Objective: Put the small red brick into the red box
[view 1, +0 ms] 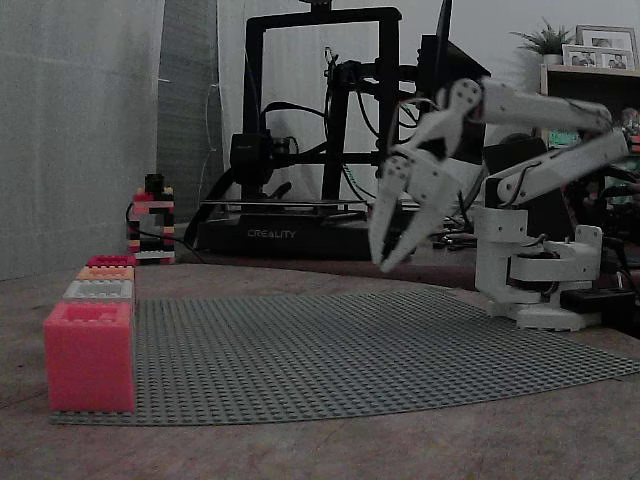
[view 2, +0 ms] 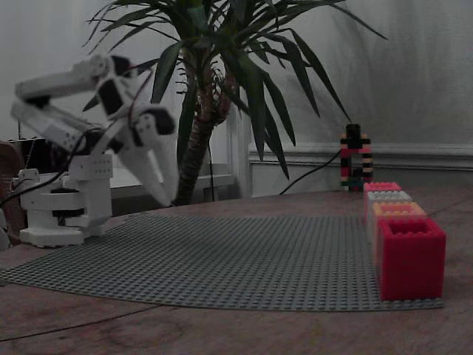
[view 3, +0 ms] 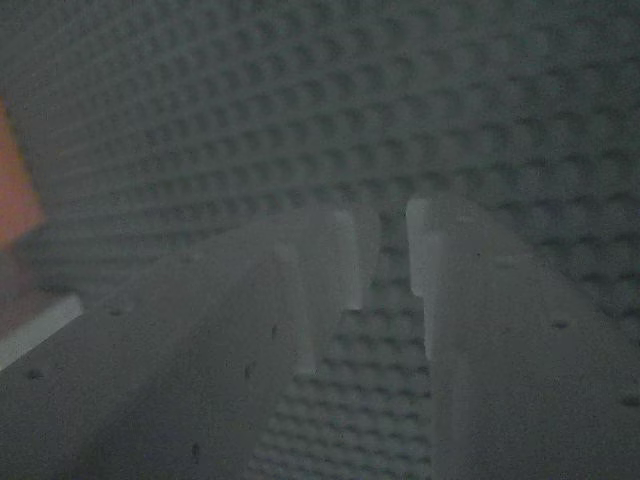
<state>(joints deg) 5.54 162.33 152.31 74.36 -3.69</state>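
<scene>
The red box [view 1: 90,355] [view 2: 411,255] stands open-topped on the near corner of the grey studded baseplate [view 1: 350,350] [view 2: 222,259]. My white gripper [view 1: 384,264] [view 2: 170,200] hangs in the air over the far side of the plate, near the arm's base and well away from the box. It points down. In the wrist view the gripper [view 3: 382,215] is open by a narrow gap with bare studs showing through it and nothing between the fingers. An orange-red shape [view 3: 15,190] sits at that view's left edge; I cannot tell what it is.
Behind the red box a row runs back: an orange box [view 1: 105,273] [view 2: 397,209], a grey one [view 1: 98,290] [view 2: 388,197] and a red one [view 1: 110,261] [view 2: 381,186]. A small brick tower [view 1: 152,225] [view 2: 355,159] stands off the plate. A 3D printer [view 1: 320,120] and a plant [view 2: 214,74] are behind.
</scene>
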